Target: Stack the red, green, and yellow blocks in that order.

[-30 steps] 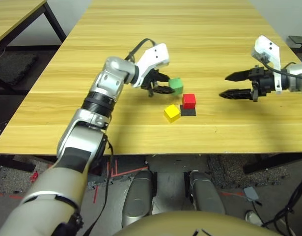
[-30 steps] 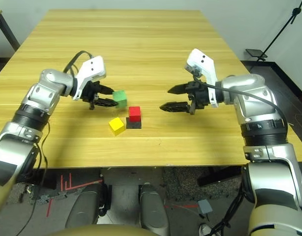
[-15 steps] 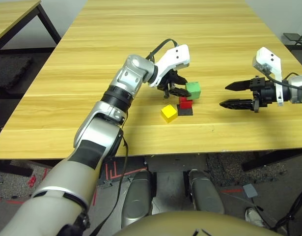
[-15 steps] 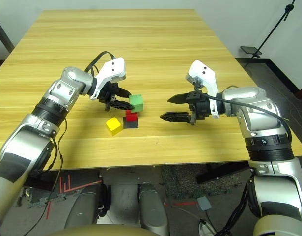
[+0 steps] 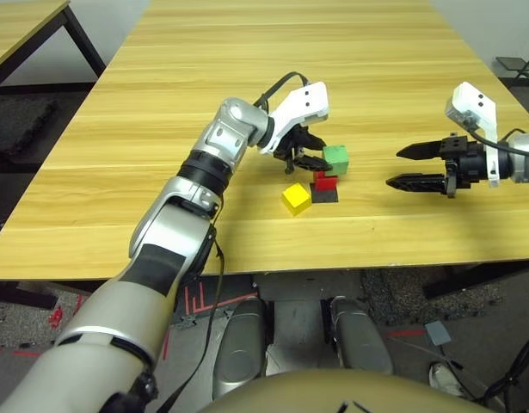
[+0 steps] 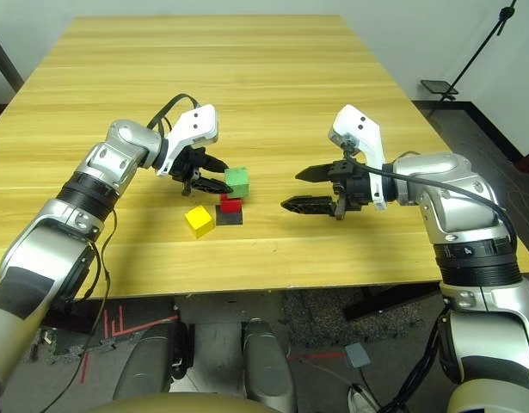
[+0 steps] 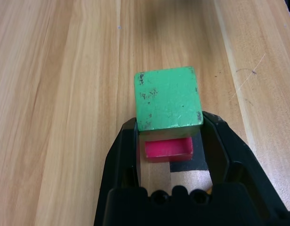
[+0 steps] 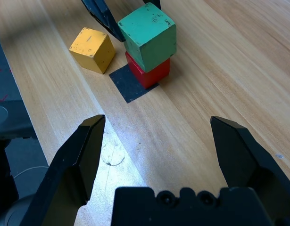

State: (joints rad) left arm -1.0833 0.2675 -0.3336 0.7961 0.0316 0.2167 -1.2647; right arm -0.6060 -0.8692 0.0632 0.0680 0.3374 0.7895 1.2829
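The left gripper has its fingers closed on the green block, one on each side of it, and the block has just been carried rightward from a place behind and to the left of the red block to a place over it. In the last half second it has hardly moved, apart from a very small shift to the left. For the task, this means the second layer is being set: red looks to be the base and green is in line to go on it. Whether green already rests on red or hangs just above it I cannot tell for sure; it looks very near or touching, and it seems a little off centre, so letting go now might leave the stack uneven. A small correction and a gentle lowering would be the sensible next move before the fingers part. The red block sits on the black square, toward its far side, with the near part of the patch bare. The yellow block lies on the table just left of the patch, turned at an angle, apart from the others and waiting to go on top. The right gripper is well to the right, its fingers spread wide with nothing between them. There is no container here; the flat patch only marks a spot under the red block.
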